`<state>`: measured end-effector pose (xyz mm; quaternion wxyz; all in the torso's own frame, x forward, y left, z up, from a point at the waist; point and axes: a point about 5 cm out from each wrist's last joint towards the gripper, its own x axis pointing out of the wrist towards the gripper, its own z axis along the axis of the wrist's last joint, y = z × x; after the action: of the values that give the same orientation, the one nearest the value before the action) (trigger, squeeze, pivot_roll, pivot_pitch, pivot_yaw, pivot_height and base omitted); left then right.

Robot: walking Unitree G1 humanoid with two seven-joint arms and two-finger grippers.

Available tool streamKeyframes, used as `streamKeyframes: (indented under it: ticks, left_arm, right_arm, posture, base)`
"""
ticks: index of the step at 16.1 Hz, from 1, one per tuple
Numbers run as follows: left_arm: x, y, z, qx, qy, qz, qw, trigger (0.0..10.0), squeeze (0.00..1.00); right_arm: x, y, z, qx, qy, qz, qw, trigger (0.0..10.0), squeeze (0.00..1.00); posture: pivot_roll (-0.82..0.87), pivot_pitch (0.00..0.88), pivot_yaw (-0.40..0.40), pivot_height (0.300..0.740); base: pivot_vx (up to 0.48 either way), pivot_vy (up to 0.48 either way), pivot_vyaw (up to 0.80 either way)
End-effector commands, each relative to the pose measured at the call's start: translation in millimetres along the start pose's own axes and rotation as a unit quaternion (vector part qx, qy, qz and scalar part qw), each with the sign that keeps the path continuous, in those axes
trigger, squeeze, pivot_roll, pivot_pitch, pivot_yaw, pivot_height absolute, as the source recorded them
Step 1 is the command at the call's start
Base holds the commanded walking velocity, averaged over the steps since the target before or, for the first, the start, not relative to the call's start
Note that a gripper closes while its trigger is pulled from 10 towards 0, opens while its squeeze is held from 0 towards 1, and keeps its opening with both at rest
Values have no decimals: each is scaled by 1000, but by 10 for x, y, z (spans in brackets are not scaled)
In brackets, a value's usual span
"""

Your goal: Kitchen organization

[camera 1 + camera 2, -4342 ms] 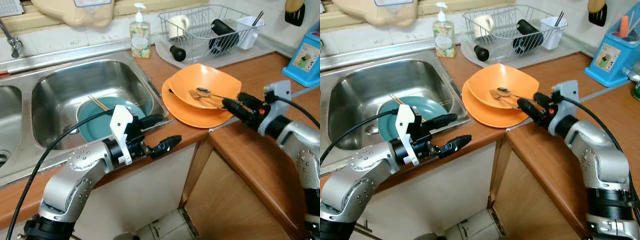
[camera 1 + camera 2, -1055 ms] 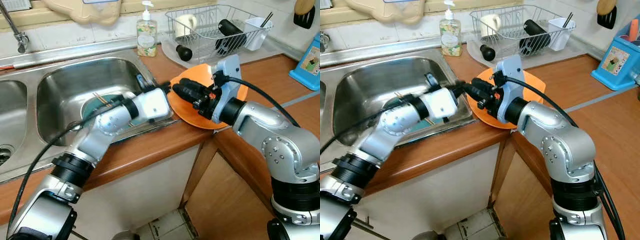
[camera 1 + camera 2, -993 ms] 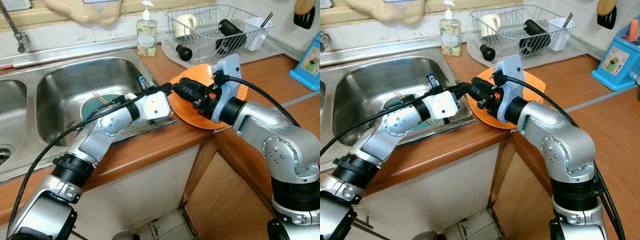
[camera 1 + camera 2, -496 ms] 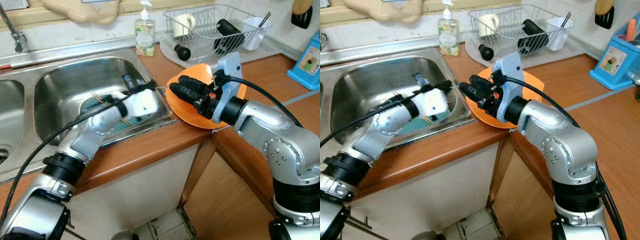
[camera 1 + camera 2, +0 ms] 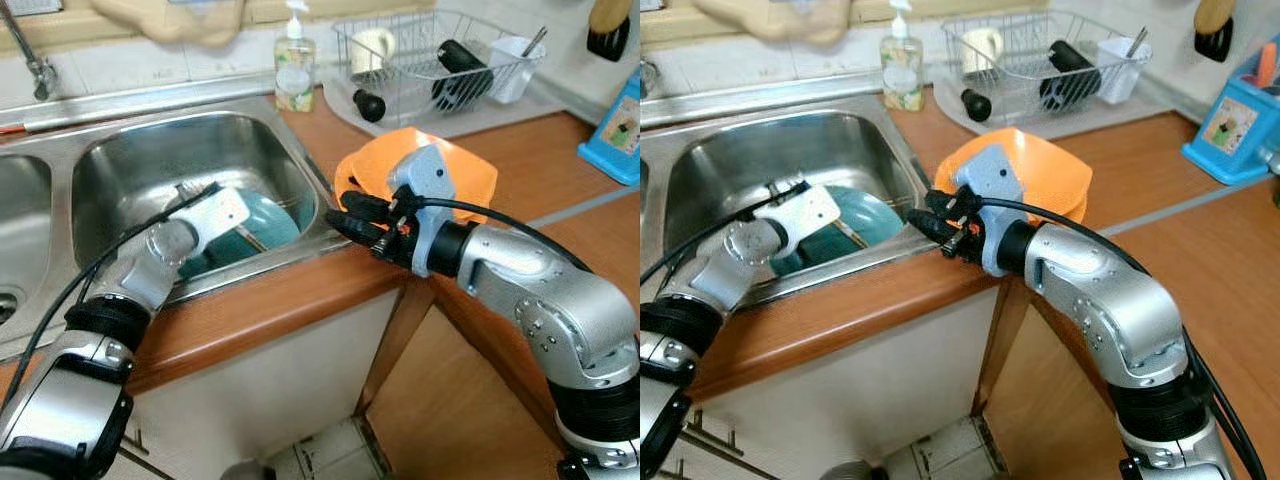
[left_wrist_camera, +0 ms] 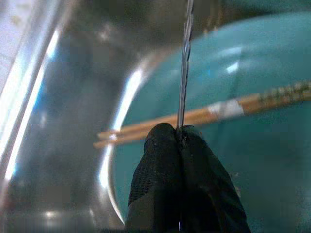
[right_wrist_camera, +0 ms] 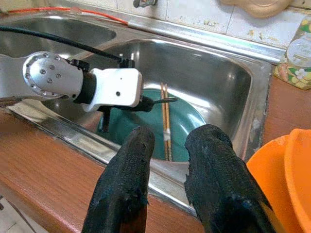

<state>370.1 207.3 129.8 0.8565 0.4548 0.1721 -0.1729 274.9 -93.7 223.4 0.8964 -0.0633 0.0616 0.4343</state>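
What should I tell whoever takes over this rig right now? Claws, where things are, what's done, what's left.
Left claw: shut on a thin metal utensil, held over the teal plate in the sink; wooden chopsticks lie on that plate.
Right claw: open and unloaded, at the counter edge beside the orange plates.
Done: utensil carried to the sink.
Left: release it, then deal with the orange plates; dish rack stands behind them.

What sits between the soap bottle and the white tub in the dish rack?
In the left eye view, a cream mug and a black bottle sit between soap bottle and white tub.
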Motion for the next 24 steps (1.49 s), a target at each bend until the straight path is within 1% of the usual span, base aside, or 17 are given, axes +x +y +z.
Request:
streamKeyframes:
  ticks: [1,2,4,5,6,7,9,10,11,15,17,18,19,20,22,23,24]
  left_arm:
    - [29,9,-1,-20,14,-19,1000,10000,192]
    - [35,-1,-8,-23,18,-25,999,10000,1000]
    - [53,-8,-6,-37,23,-34,998,10000,1000]
    - [58,-4,3,-39,20,-32,999,10000,1000]
    - [65,4,24,-52,11,-28,998,10000,1000]
    - [62,21,52,-70,-9,-23,997,10000,1000]
    - [50,37,83,-88,-33,-21,995,10000,1000]
    - [19,69,127,-125,-75,-14,989,10000,1000]
    - [9,76,135,-138,-84,-10,987,10000,1000]
    - [-100,145,229,-234,-157,0,959,10000,1000]
    - [-188,115,338,-238,-209,-24,948,10000,1000]
    - [-273,47,448,-241,-259,-59,933,10000,1000]
    - [-355,-7,541,-266,-300,-90,912,10000,863]
    - [-441,-41,619,-297,-338,-112,886,10000,0]
    - [-561,-135,676,-315,-364,-162,861,10000,0]
    - [-609,-164,697,-319,-374,-178,853,10000,0]
    - [-724,-202,737,-334,-394,-203,832,10000,0]
  right_arm:
    - [-22,-18,17,-15,-3,-13,1000,10000,0]
    - [-31,-39,22,-16,-6,-23,1000,10000,0]
    - [-84,-162,70,-14,-25,-66,997,10000,0]
    - [-109,-221,89,-10,-34,-86,996,10000,349]
    - [-173,-340,114,-1,-48,-123,991,10000,1000]
    - [-274,-463,108,2,-53,-159,986,10000,1000]
    - [-374,-552,97,2,-54,-186,981,10000,1000]
    - [-506,-625,95,9,-61,-209,976,10000,1000]
    - [-538,-635,94,10,-62,-213,975,10000,1000]
    - [-704,-652,14,15,-44,-224,974,10000,1000]
    - [-709,-599,-28,18,-33,-212,977,10000,1000]
    - [-695,-552,-70,18,-19,-205,978,10000,1000]
    - [-687,-532,-113,20,-7,-205,978,10000,102]
    - [-697,-543,-180,28,10,-217,976,10000,0]
    - [-729,-556,-246,41,19,-226,973,10000,0]
    - [-741,-547,-260,45,19,-225,973,5569,0]
    - [-781,-516,-282,59,16,-224,973,2078,0]
  posture:
    - [-151,0,-1,740]
    - [-152,0,0,740]
    - [-154,0,3,740]
    - [-153,0,3,740]
    - [-150,0,1,740]
    - [-151,0,4,740]
    - [-152,0,4,740]
    - [-154,0,5,740]
    - [-155,0,5,740]
    - [-153,0,2,740]
    - [-150,0,2,740]
    - [-150,0,2,740]
    - [-150,0,2,740]
    - [-153,0,5,740]
    - [-153,0,5,740]
    - [-154,0,4,740]
    - [-154,0,4,740]
  base:
    - [0,0,0]
    - [0,0,0]
    - [0,0,0]
    - [0,0,0]
    - [0,0,0]
    - [0,0,0]
    - [0,0,0]
    - [0,0,0]
    - [0,0,0]
    - [0,0,0]
    - [0,0,0]
    - [0,0,0]
    - [0,0,0]
    - [0,0,0]
    - [0,0,0]
    - [0,0,0]
    - [0,0,0]
